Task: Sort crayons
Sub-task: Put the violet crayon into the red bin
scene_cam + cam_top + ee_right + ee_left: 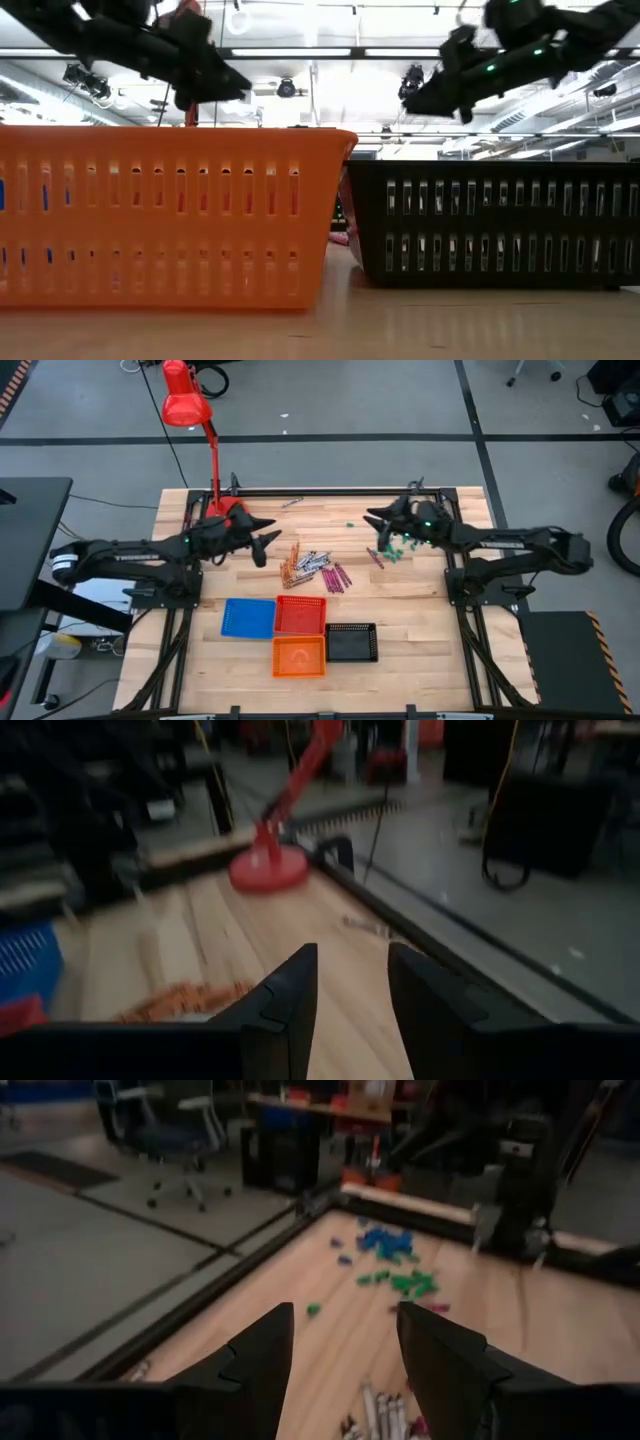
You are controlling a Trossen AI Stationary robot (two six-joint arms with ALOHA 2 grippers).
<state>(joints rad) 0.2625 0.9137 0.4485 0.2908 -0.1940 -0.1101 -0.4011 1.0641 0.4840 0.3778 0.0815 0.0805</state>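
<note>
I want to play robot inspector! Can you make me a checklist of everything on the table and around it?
Surface: wooden table, bare in front of the trays.
Job's things: crayons in a mixed orange, silver and magenta pile at the table's middle; one magenta crayon lies apart toward the right arm. Blue tray, red tray, orange tray and black tray look empty from above.
Clutter: small green and blue bits; red desk lamp.
Grippers: left gripper open, beside the pile; right gripper open, near the bits. Both empty.
Cables: some on the floor behind the table.
Surroundings: grey floor, an office chair.
</note>
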